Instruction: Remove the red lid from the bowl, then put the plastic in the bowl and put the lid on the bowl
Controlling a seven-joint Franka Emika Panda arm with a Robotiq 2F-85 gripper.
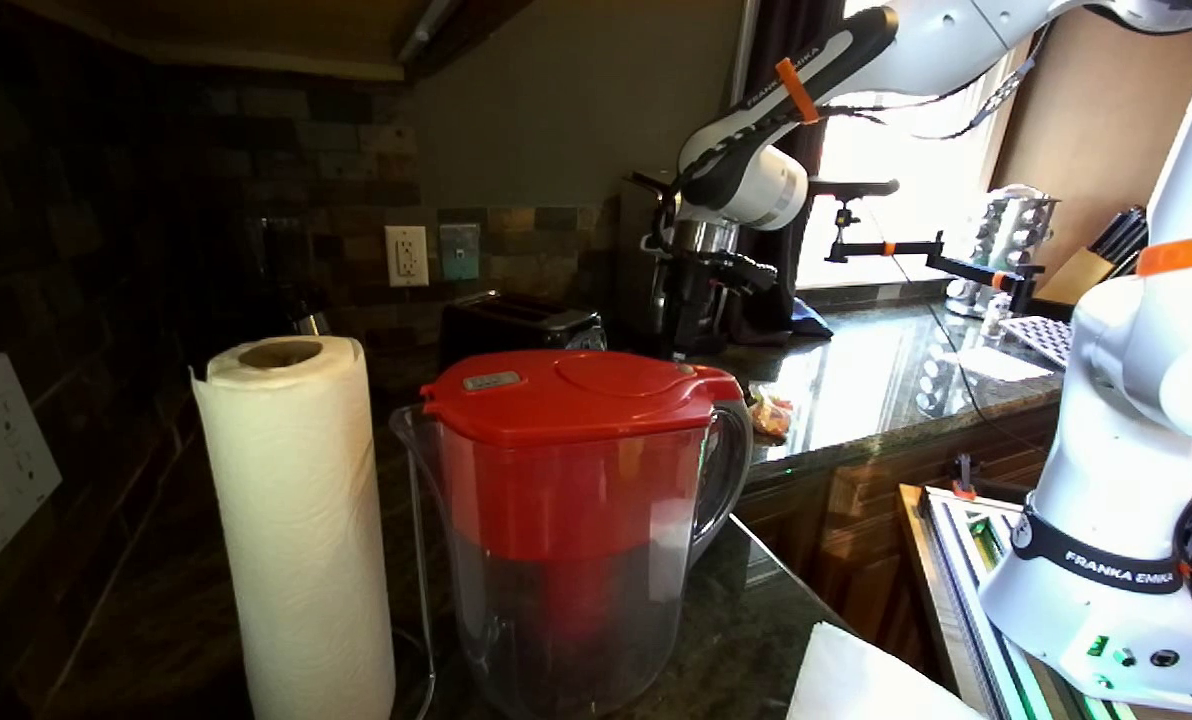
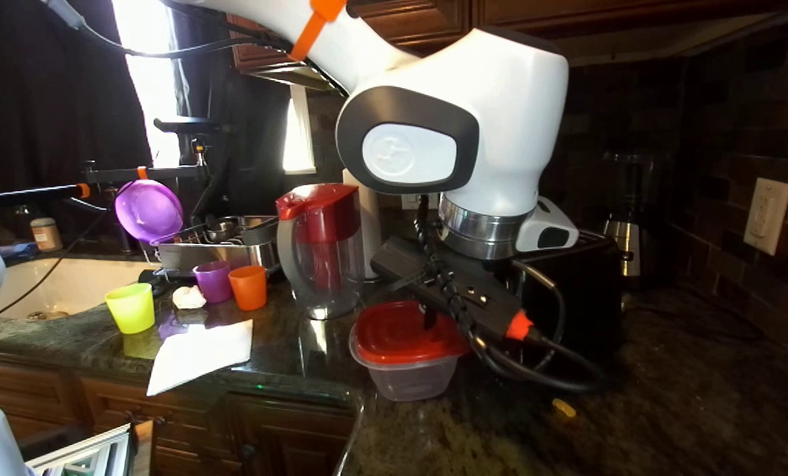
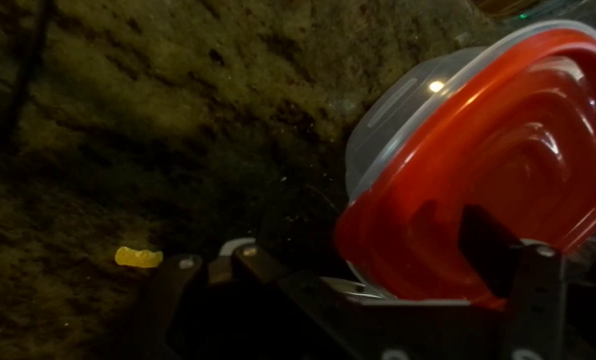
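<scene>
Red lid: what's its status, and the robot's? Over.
Gripper open, by lid. Lid on bowl, blocking its mouth. Yellow piece outside, on counter.

Upper right in an exterior view, the arm (image 1: 941, 45) is glossy white, with a black lettered panel (image 1: 868, 38) and an orange strap (image 1: 797, 90); at lower right its white base (image 1: 1066, 630) wears a black band (image 1: 1096, 562) reading FRANKA EMIKA. Near the centre of an exterior view, a black cable (image 2: 444, 281) runs beside a silver collar (image 2: 483, 233). Along the wrist view's bottom, the dark gripper (image 3: 370, 240) has pale round screws (image 3: 545, 251).
</scene>
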